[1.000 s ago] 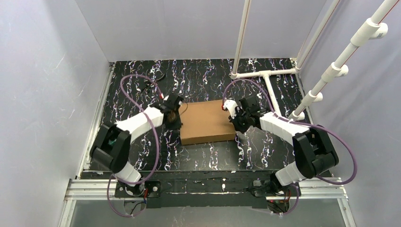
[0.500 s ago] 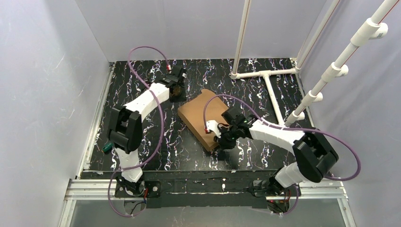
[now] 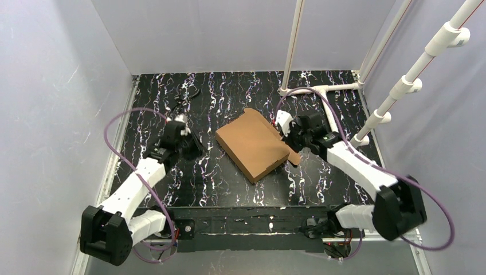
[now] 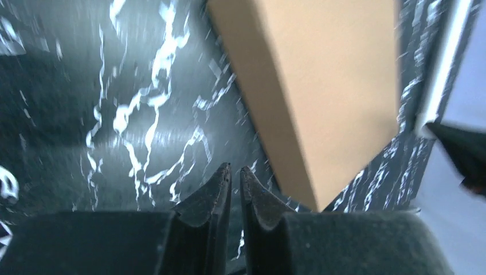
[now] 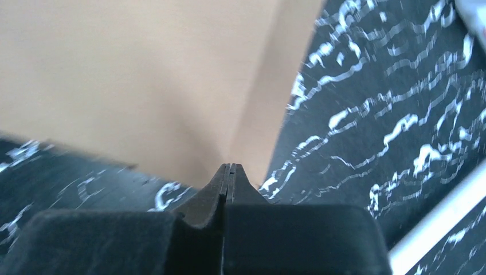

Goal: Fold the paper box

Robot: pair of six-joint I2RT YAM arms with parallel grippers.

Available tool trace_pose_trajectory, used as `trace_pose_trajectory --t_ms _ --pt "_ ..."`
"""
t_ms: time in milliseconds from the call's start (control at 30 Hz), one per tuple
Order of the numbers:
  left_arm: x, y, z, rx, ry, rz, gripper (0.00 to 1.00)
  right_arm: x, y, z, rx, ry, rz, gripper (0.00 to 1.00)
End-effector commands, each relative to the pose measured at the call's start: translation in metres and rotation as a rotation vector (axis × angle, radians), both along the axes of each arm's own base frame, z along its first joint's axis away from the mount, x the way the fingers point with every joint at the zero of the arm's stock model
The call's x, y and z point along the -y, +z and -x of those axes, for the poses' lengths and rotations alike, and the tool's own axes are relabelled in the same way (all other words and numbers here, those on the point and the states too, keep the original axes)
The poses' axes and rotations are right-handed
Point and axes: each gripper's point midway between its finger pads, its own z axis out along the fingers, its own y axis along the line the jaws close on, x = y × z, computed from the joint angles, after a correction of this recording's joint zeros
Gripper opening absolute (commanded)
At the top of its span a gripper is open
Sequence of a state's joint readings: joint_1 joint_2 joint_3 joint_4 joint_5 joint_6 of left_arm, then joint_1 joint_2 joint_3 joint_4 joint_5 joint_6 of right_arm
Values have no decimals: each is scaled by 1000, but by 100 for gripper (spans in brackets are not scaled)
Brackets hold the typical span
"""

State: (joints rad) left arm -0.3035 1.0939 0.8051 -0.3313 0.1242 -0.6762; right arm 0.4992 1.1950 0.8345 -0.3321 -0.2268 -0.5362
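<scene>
Right gripper (image 5: 229,167) pinched, flat brown paper box (image 3: 255,144)

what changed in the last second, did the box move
The paper box turned from square to diagonal on the table. The left gripper left the box's left edge, swung to the far side, then pulled back left, clear of it. The right gripper went to the near corner, then back to the box's right side, shut. The box stays flat.
</scene>
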Motion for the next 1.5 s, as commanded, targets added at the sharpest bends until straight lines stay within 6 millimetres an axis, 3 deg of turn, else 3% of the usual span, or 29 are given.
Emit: trace_pose_trajectory --t_ms 0,100,167,333,433,567,800,867,1000,1133,1200,1300,1333,1467 --pt "27 -47 37 -177 50 178 7 23 -9 -72 70 -346 59 1" --pt "40 -61 36 -217 55 185 5 27 -24 -82 57 -387 100 1" --pt "55 -68 30 -243 29 197 5 21 -34 -75 8 -347 88 1" --pt "78 -83 -1 -296 -30 144 5 -25 -58 -13 -187 -69 -7 1" --pt "64 -88 -28 -307 -37 23 6 -50 -67 23 -263 61 -31 1" --pt "46 -87 -58 -334 -64 -28 6 -83 -68 54 -294 194 -47 1" --pt "32 -77 -73 -353 -179 -73 8 -119 -70 78 -348 332 -55 1" --pt "20 -71 -76 -340 -166 -124 9 -117 -63 77 -328 329 -50 1" --pt "-13 -42 -83 -219 -101 -249 14 -77 -35 58 -271 300 -57 4" --pt "-24 11 -72 17 -117 -262 35 -41 -2 50 -180 283 -178 32" --pt "-20 32 -59 127 -148 -214 53 -29 6 44 -131 253 -220 49" --pt "-2 56 -36 273 -222 -61 93 -24 8 35 -126 225 -251 68" --pt "6 62 -28 302 -258 -8 98 -23 7 32 -137 214 -256 73" --pt "27 77 -1 349 -412 96 98 -24 -1 23 -170 205 -262 84"
